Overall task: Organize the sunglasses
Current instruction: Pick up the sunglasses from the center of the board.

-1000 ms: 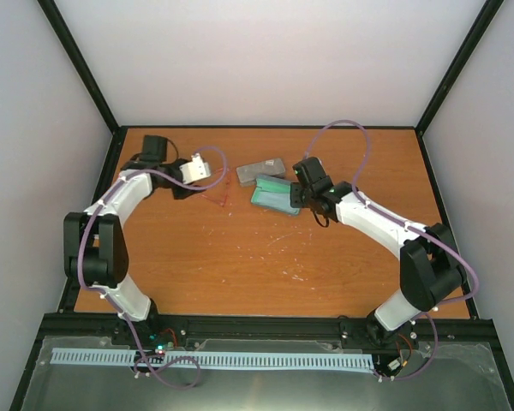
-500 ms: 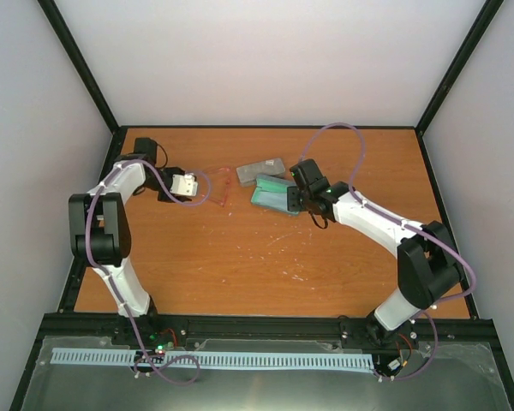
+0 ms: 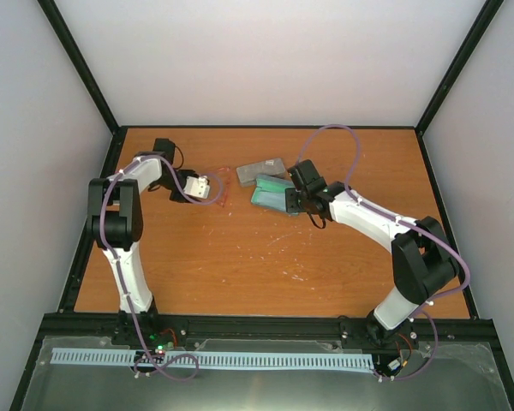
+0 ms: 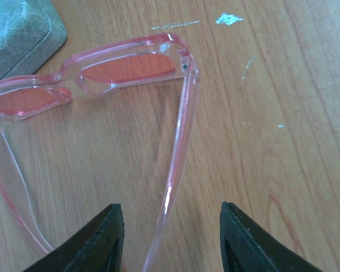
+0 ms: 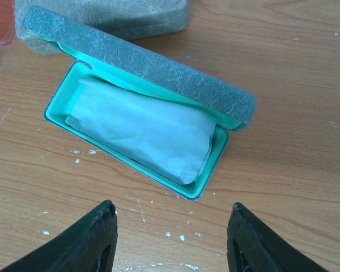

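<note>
No lettering, label, brand mark, number or sign is legible in any view.

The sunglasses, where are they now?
In the top view, the sunglasses lie far back, left of centre, between the left gripper and the closed grey case; one arm lies between that gripper's fingers.
</note>
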Motion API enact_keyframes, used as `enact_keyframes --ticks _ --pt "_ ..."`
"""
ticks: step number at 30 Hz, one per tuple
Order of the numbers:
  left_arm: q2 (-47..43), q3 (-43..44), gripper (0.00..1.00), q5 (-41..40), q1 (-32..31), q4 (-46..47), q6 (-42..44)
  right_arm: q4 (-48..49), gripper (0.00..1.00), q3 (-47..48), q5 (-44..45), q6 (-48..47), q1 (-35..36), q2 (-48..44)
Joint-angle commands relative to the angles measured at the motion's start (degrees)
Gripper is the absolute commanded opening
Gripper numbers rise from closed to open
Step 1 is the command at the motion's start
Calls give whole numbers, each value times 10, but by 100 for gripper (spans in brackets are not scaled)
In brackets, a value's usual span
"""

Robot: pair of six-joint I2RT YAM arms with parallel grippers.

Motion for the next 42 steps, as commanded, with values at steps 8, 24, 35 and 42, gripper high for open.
enact_keyframes --ticks 8,24,35,42 --pt "53 50 39 -20 -17 -5 8 6 52 25 0 -9 2 16" --pt "10 9 0 -12 -26 -39 12 2 52 62 -46 -17 6 34" --pt "-90 -61 1 31 -71 -111 -8 -3 61 205 -59 -16 109 136" --pt "-141 -104 1 34 -101 -114 -34 -13 63 230 -58 29 133 149"
